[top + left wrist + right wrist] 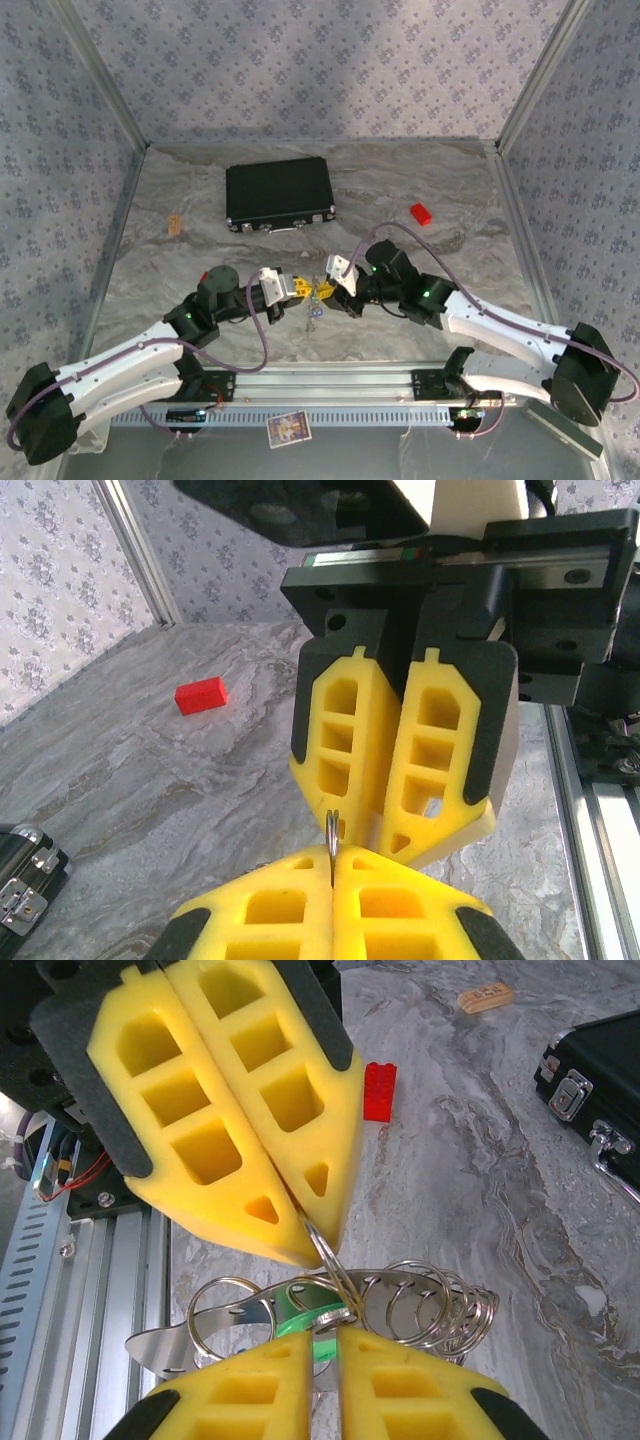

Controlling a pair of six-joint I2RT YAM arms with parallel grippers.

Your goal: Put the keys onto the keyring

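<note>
Marbled counter [360, 338] below me, and just above it at centre hangs the keyring [420, 1300], a bunch of metal loops. The green key [300, 1318] sits right at my right pincer [338, 1338], which isn't yet closed on it. My left pincer [332, 858] is clamped tight on one thin loop, and the two tips nearly touch. The risk, I reckon: pull unevenly and that loop twists free, dropping everything. The case [280, 195] is well clear.

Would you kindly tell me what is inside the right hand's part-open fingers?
The right hand is not yet shut on the green-headed key, its head peeking out above the fingers among the metal split rings. What lies deeper between the fingers is covered.
</note>
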